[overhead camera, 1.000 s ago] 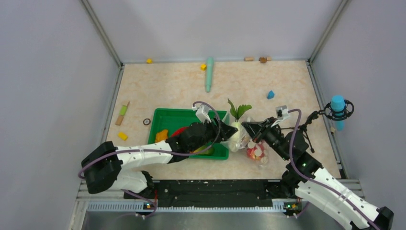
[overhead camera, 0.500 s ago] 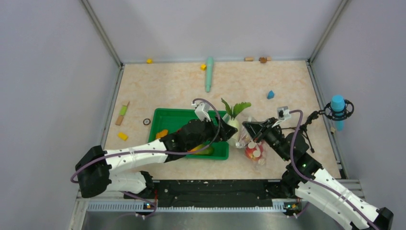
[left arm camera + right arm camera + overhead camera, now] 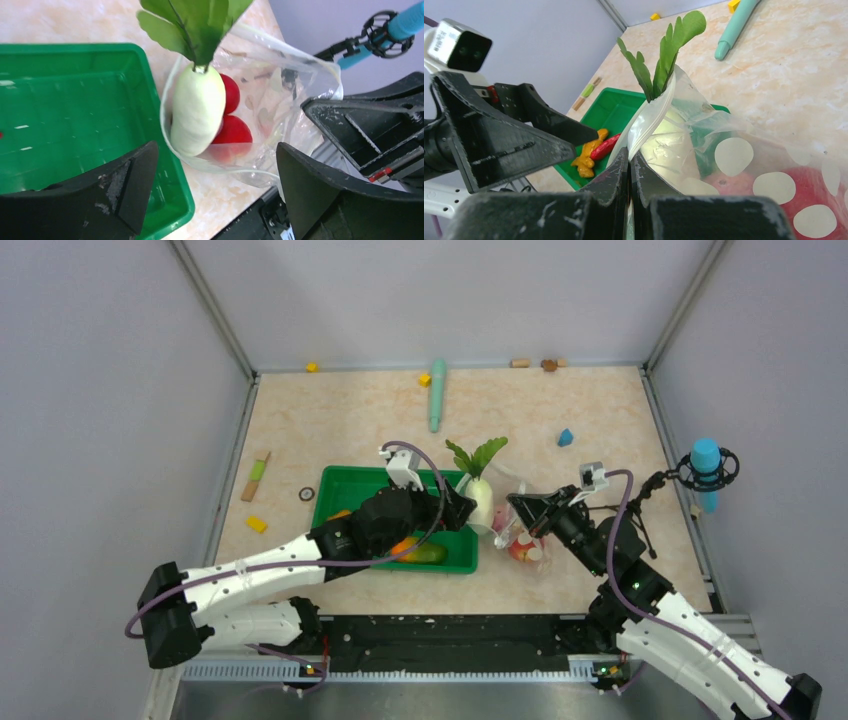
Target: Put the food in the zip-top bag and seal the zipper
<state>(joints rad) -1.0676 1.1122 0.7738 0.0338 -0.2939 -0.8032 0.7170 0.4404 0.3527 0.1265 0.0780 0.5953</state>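
Note:
The dotted zip-top bag [image 3: 522, 536] lies right of the green tray [image 3: 345, 490], its mouth facing the tray. My right gripper [image 3: 514, 504] is shut on the bag's mouth edge by the zipper [image 3: 649, 120] and holds it up. The white radish [image 3: 480, 502] stands in the mouth, its leaves [image 3: 475, 454] sticking out. In the left wrist view the radish [image 3: 197, 112] rests against two red tomatoes [image 3: 232, 135] inside the bag [image 3: 295, 90]. My left gripper [image 3: 456, 510] is open and empty just left of the radish. The mango [image 3: 420, 552], chili [image 3: 605, 146] and yellow-orange bunch [image 3: 585, 160] lie in the tray.
A long teal stick [image 3: 437, 395] lies at the back. A blue block [image 3: 565, 437] is to the back right, and a yellow block [image 3: 257, 524] and a wooden piece [image 3: 255, 478] lie left of the tray. Walls enclose the table.
My left gripper has let go of the radish and drawn back left towards the tray. The radish stays in the bag's mouth, shifted a little left. My right gripper keeps its hold.

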